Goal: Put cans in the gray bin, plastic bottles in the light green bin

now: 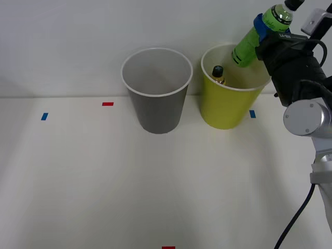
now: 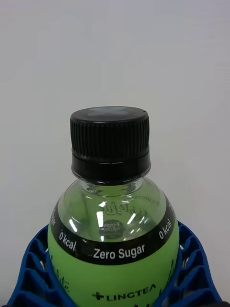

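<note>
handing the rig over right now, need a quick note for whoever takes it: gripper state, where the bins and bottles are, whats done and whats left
Right gripper: starting to open on the green bottle, holding it tilted over the light green bin, base down at the bin's mouth, cap up and away.

Light green bin: right of the gray bin, both upright at the back of the table. The amber-necked bottle is already inside it.

Gray bin: nothing visible inside.

Done: one bottle binned.

Left: finish releasing the green bottle into the light green bin. No cans visible on the table.
</note>
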